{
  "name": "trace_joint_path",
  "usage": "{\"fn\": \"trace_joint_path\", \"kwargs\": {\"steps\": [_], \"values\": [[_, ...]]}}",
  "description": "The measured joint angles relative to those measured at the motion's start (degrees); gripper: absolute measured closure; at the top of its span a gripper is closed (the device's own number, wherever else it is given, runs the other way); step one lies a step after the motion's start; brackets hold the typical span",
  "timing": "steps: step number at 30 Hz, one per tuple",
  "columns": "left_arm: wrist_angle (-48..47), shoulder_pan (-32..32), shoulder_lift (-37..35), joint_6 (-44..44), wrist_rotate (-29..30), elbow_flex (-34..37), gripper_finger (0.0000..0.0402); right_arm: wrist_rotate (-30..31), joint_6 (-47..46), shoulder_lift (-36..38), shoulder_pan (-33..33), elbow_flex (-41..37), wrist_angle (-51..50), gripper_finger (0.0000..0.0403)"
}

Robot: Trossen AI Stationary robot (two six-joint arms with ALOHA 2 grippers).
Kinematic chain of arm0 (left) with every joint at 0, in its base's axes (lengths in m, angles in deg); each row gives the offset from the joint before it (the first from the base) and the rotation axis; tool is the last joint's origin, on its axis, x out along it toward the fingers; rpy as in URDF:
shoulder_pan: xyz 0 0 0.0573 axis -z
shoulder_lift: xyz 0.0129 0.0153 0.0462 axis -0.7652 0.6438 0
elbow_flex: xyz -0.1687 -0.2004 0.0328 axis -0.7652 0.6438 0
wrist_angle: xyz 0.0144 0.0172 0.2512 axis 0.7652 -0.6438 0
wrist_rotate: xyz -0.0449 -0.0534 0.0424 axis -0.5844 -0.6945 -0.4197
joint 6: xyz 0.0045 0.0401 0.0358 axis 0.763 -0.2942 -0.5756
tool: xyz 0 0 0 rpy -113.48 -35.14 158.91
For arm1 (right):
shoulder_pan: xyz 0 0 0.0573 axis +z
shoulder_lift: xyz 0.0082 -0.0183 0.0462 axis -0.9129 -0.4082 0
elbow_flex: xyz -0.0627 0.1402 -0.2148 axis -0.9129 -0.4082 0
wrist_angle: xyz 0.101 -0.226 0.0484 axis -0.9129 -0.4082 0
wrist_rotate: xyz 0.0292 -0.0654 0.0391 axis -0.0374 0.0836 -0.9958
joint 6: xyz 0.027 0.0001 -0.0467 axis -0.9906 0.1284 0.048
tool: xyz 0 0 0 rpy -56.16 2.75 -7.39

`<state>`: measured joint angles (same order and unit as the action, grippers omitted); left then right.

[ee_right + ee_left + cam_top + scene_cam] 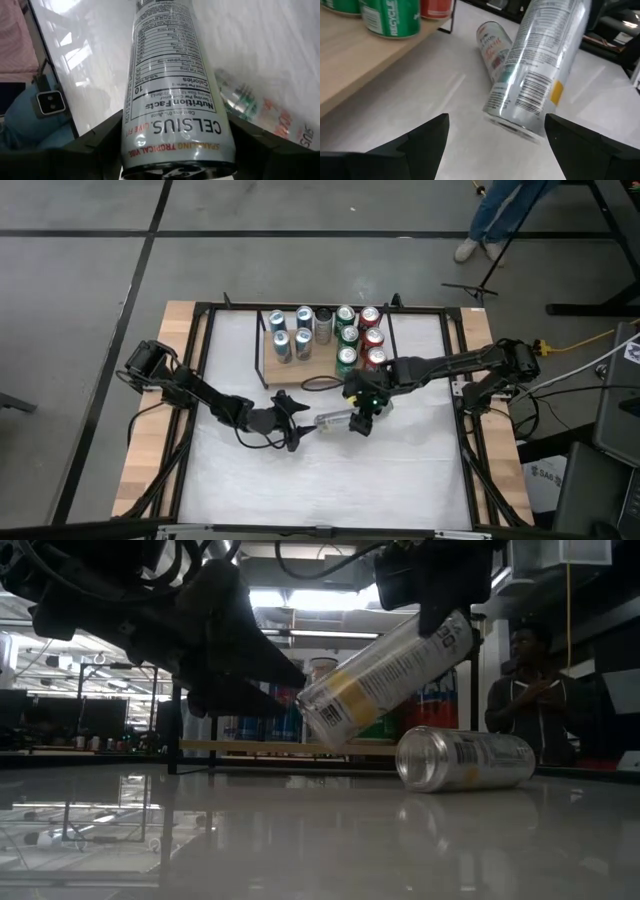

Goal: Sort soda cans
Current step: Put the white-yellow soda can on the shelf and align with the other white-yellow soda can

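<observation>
Silver, and tilted with its bottom end lower toward the left, a can (385, 675) hangs clear of the bench (330, 470), clamped near its top by the right gripper (362, 420). Facing that lower end, the left gripper (298, 420) hovers just beside it, fingers (425, 140) spread apart and holding nothing. A second silver can (465, 758) lies on its side on the bench, right beside the lifted one. Farther off, on a wooden tray (272, 370), the other cans stand upright in rows: blue-and-silver (280, 340) on the left, green (347, 337) next, red (371, 337) on the right.
</observation>
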<state>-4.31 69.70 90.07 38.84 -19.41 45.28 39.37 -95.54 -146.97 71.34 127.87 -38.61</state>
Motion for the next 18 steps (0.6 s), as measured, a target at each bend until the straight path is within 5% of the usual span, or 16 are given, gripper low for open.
{"fn": "trace_joint_path", "kwargs": {"steps": [18], "values": [[-0.41,-1.28,0.0,1.05,0.99,0.0,0.0078,0.83,-4.21,0.0,0.0,0.0,4.73,0.0139]]}}
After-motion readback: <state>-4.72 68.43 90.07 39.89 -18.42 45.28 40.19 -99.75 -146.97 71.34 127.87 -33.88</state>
